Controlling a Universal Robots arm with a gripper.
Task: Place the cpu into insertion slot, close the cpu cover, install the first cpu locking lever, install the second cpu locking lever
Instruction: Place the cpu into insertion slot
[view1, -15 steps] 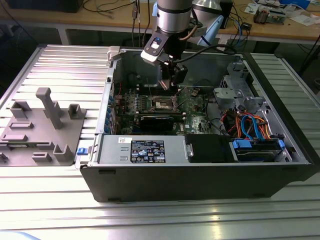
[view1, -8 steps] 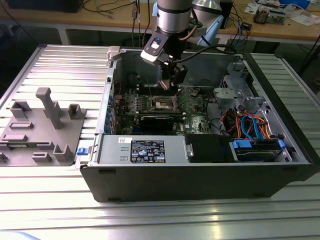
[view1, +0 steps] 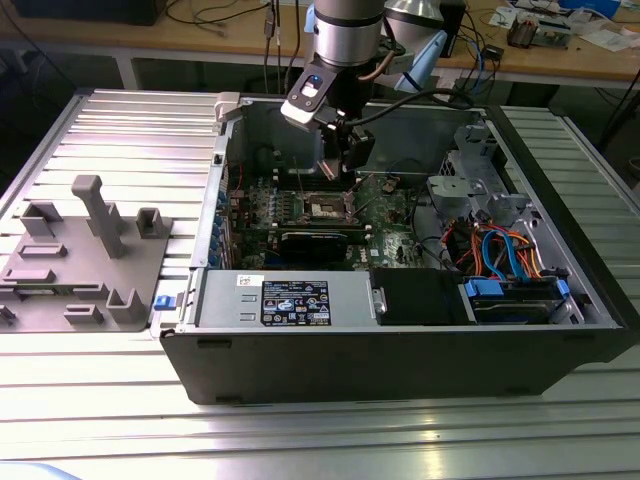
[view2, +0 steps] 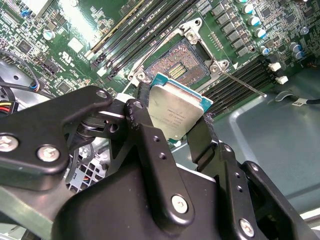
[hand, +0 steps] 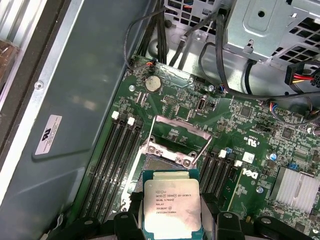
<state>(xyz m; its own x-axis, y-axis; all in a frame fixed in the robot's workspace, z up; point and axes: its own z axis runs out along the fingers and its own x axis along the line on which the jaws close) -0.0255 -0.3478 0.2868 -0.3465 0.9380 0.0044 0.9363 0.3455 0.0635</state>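
The gripper (view2: 174, 119) pinches the cpu (view2: 176, 111).
It hangs over the empty insertion slot (view2: 181, 64) inside the open computer case (view1: 400, 365), centre of the exterior view.

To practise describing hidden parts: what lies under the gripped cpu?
Below the cpu, gripped by the gripper, the open insertion slot shows part of its contacts; the cpu covers its near edge.

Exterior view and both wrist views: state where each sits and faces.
Exterior view: off the arm, looking down into the open computer case; arm and tool show.
First wrist view: on the wrist, facing the insertion slot; fingertips show.
Second wrist view: on the wrist, slanted; tool linkage shows.
Both wrist views share the gripped cpu.
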